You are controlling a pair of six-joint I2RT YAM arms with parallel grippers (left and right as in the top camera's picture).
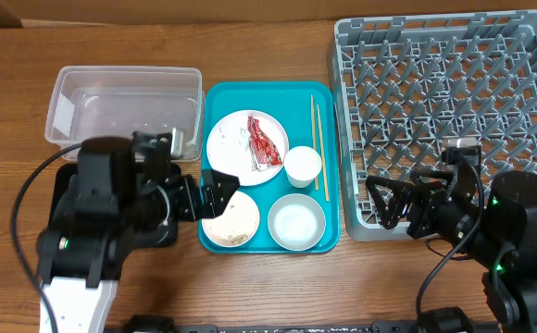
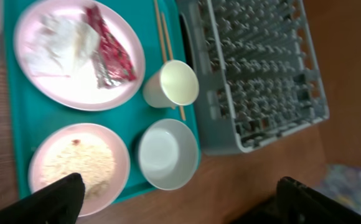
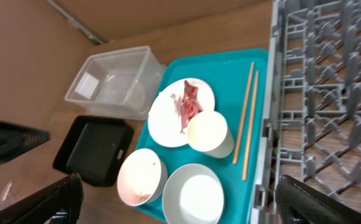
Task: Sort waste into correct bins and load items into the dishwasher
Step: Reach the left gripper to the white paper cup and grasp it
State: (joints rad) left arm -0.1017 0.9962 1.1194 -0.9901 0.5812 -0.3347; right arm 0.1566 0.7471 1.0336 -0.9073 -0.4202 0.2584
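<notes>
On the teal tray (image 1: 215, 102), a white plate (image 1: 231, 153) holds the red-and-clear wrapper (image 1: 266, 145) and white paper scrap (image 2: 62, 40). Beside it stand the cup (image 1: 303, 166), the pink bowl (image 1: 231, 222) with rice grains, the whitish bowl (image 1: 297, 223) and the chopsticks (image 1: 317, 148). The grey dish rack (image 1: 449, 102) stands on the right and holds nothing. My left gripper (image 1: 208, 196) is open and empty high above the tray's left side. My right gripper (image 1: 386, 202) is open and empty over the rack's front left corner.
The clear tub (image 1: 125, 106) stands at the back left. The black tray (image 3: 93, 152) lies in front of it, mostly hidden under my left arm in the overhead view. Bare wooden table runs along the front edge.
</notes>
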